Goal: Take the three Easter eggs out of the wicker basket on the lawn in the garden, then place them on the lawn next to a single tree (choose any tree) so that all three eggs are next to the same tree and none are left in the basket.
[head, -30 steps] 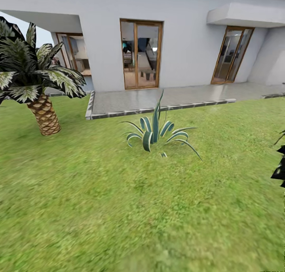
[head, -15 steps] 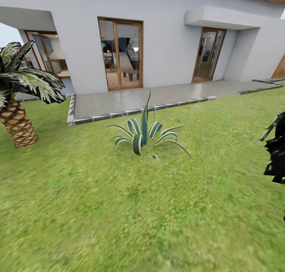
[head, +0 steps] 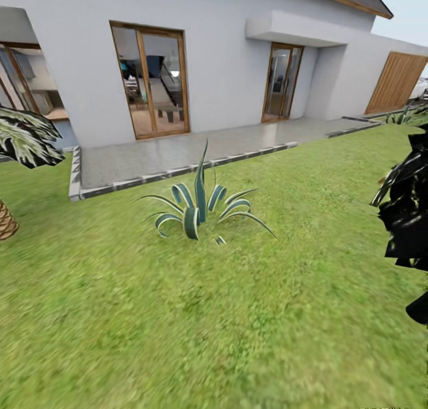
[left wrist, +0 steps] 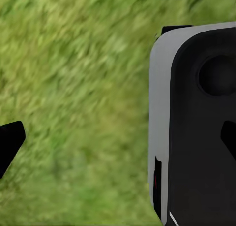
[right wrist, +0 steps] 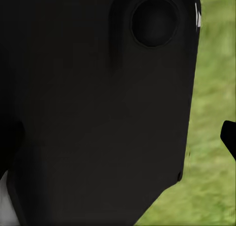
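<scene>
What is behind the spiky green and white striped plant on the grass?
Behind the spiky striped plant lie a grey paved patio with a stone edge, then the white house wall with a wood-framed glass door. The plant's leaves cover a little grass and patio edge.

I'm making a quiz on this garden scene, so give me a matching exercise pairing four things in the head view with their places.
Things:
1. striped spiky plant
2. palm trunk
3. black bushy tree
4. wooden slatted door

Places:
A. at the view's right edge, on the lawn
B. in the middle, on the grass just before the paved terrace
C. far right, in the house wall
D. at the view's left edge

Pairs: 1-B, 2-D, 3-A, 4-C
</scene>
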You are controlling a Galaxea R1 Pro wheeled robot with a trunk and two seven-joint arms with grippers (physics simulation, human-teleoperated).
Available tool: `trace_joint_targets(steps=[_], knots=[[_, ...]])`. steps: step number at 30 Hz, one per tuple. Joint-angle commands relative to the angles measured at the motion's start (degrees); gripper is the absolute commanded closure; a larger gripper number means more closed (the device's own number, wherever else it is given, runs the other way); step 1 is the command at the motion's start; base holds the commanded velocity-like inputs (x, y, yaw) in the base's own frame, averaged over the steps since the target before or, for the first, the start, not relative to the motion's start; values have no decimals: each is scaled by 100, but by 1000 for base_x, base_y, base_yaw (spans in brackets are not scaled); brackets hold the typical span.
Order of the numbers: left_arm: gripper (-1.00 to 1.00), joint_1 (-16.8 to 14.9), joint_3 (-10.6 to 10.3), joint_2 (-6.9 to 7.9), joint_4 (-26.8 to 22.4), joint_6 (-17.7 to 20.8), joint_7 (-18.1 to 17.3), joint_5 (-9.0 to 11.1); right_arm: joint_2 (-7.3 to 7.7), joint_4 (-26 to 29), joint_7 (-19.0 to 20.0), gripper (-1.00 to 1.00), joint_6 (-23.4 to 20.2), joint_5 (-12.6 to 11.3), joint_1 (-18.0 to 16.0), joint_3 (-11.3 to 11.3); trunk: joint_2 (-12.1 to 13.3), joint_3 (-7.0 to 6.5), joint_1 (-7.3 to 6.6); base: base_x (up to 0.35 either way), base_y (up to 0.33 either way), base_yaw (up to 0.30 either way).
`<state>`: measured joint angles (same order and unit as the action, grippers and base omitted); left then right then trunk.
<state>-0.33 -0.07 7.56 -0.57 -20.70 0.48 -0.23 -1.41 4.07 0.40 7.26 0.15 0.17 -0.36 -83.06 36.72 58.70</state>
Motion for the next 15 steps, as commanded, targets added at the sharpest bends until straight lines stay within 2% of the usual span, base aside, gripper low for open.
trace_joint_targets(steps=[1, 15], knots=[[-100, -2, -2, 0, 4, -17, 5, -3, 0, 6, 4, -100, 12, -1, 1, -3, -2, 4, 2, 231, 220, -273], [-100, -2, -2, 0, 4, -16, 5, -6, 4, -17, 6, -100, 0, -18, 0, -5, -2, 4, 2, 235, 217, -273]])
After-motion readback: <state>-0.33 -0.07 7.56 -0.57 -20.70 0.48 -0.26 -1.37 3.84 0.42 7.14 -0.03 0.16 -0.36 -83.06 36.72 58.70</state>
